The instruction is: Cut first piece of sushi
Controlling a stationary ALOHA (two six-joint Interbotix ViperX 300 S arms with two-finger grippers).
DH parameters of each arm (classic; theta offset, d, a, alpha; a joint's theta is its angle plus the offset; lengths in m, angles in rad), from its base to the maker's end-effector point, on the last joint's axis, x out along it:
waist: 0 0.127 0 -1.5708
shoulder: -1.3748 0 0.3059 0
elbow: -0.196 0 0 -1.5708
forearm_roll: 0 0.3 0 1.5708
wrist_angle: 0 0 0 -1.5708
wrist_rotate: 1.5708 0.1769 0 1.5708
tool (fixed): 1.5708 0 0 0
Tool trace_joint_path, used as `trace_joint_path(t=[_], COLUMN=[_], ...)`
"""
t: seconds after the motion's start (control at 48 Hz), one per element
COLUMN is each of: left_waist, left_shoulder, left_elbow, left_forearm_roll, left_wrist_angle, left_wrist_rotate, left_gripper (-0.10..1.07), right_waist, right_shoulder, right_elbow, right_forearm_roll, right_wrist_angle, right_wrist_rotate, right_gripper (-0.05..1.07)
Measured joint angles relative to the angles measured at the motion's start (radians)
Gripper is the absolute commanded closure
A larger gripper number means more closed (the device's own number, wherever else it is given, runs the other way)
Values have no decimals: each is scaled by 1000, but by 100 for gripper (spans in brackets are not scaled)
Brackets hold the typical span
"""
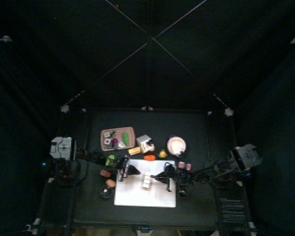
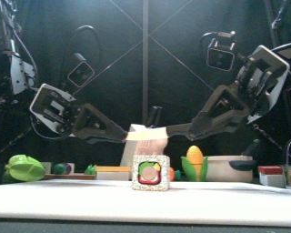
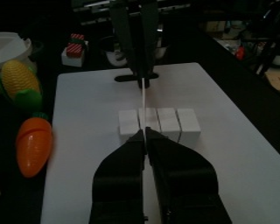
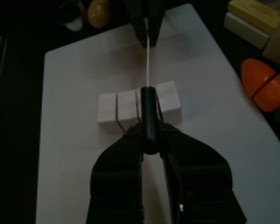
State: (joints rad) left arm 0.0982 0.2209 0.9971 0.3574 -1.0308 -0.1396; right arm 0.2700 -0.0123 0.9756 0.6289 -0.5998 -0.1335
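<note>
The sushi [image 3: 161,123] is a short pale roll scored into segments, lying across the middle of the white board [image 3: 90,96]; it also shows in the right wrist view as the sushi [image 4: 122,107]. A thin blade [image 3: 143,105], seen edge-on as a pale line, runs over the roll near one end. My left gripper [image 3: 145,138] is shut on one end of the blade. My right gripper [image 4: 146,131] is shut on the other end. The two grippers face each other across the roll. In the top view both arms meet over the board [image 1: 147,189].
A corn cob [image 3: 20,80], an orange carrot-like item [image 3: 35,145] and a white bowl [image 3: 7,45] sit beside the board. The small picture in the front view is the sushi roll's end. A tray [image 1: 117,138] and an oval white bowl [image 1: 177,145] lie behind the board.
</note>
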Motion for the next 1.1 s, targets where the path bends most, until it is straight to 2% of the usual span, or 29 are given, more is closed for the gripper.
trace_joint_path(t=[0.229, 0.375, 0.542, 1.104], left_waist=[-14, -31, -48, -54], left_shoulder=[0, 14, 25, 37], left_elbow=[-35, -54, -55, -57], left_forearm_roll=[-2, -5, -9, -31], left_wrist_angle=[77, 117, 124, 132], left_wrist_rotate=[-2, -2, -3, -3], left_gripper=[57, 57, 57, 57], right_waist=[-11, -28, -35, -60], right_shoulder=[-43, -44, -34, -11], right_elbow=[28, 23, 8, 8], right_forearm_roll=[3, 5, 5, 11], right_wrist_angle=[25, 84, 129, 135], right_wrist_rotate=[8, 8, 8, 6], right_gripper=[70, 71, 71, 71])
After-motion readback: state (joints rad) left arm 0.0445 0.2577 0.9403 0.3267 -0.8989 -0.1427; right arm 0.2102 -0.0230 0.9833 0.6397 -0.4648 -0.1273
